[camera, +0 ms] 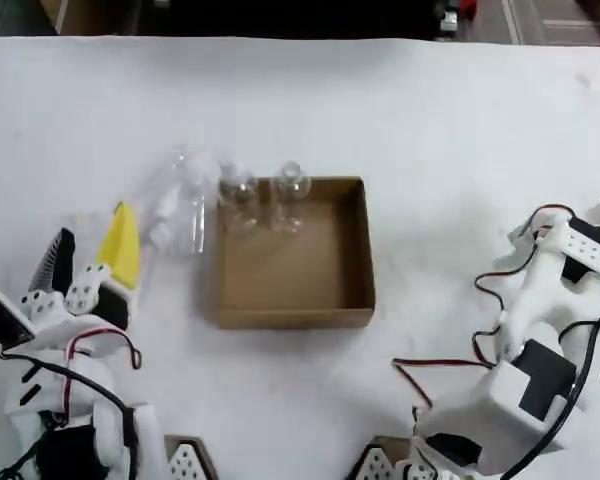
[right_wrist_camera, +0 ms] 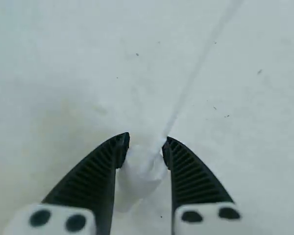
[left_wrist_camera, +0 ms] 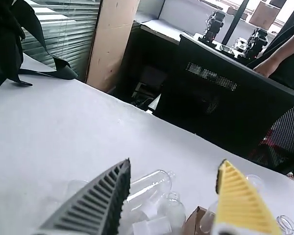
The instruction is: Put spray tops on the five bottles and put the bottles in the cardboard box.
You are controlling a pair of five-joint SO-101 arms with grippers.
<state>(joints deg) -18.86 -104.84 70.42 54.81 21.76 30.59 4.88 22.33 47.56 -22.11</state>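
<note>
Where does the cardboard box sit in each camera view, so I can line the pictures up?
High view: the cardboard box lies open at the middle of the table.
Left wrist view: one brown corner of it peeks between the fingers of the open left tool, beside clear bottles.
Right wrist view: this camera faces white table, the right tool shut on a spray top.
Shared landmark: the white table; the left tool's yellow finger links the first two.

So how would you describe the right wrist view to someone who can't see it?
The right gripper pinches a white spray top between its black fingers; the top's thin tube trails away across the white table.
</note>
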